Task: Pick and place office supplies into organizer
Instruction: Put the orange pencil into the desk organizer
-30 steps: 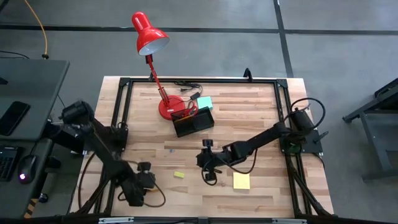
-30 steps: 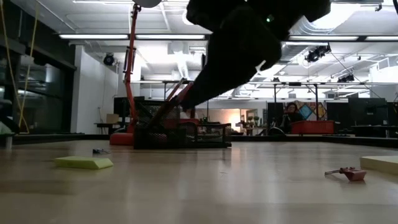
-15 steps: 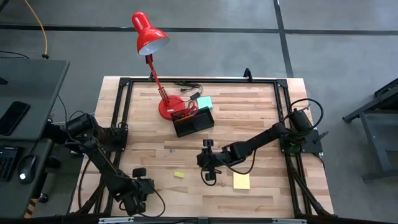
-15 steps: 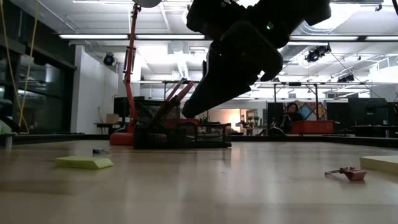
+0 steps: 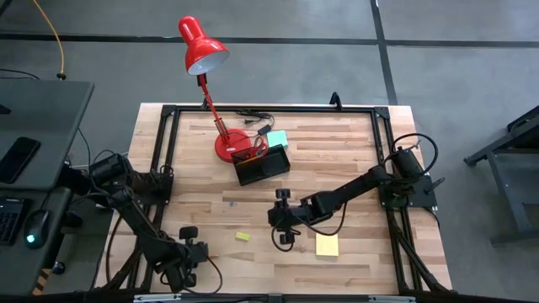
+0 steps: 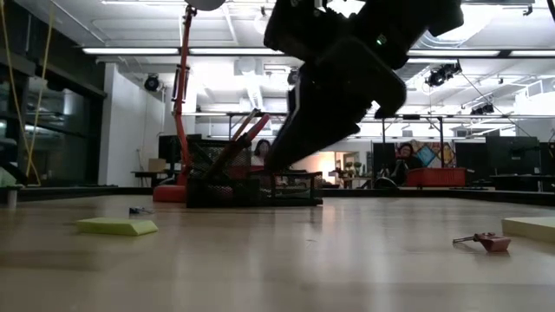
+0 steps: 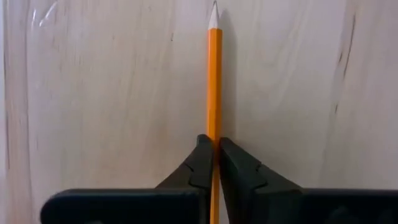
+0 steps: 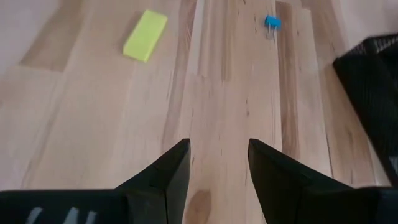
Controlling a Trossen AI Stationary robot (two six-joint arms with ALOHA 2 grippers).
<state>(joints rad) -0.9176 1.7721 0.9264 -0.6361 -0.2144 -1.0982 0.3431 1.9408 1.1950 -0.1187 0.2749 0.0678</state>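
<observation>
An orange pencil [image 7: 214, 81] runs over the wooden table near its front left corner, sharpened tip away from the wrist. My left gripper [image 7: 213, 155] [image 5: 180, 271] is shut on it, pointing steeply down. My right gripper [image 8: 217, 162] [image 5: 283, 236] hangs open above bare wood at mid-table, holding nothing. The black organizer [image 5: 262, 164] stands by the lamp's base at the far side, with red-handled scissors [image 6: 245, 132] sticking up out of it. A yellow sticky pad [image 5: 327, 244] and a small yellow-green piece [image 5: 242, 236] lie flat on the table on either side of my right gripper. My left gripper pinches the pencil's shaft [image 7: 214, 127] between its two fingers, one on each side. The fingers come from above and lie across the pencil. The sharpened end reaches out ahead of them; the other end is hidden by the gripper. Whether the pencil is clear of the table I cannot tell.
A red desk lamp [image 5: 202, 46] with its round base [image 5: 229, 145] stands at the far left, a teal pad [image 5: 276, 139] and a black cable [image 5: 253, 114] beside it. A tiny blue item [image 8: 272, 22] and a small red item [image 6: 486, 241] lie on the wood.
My left gripper has moved a little left, sinking closer to the table top.
</observation>
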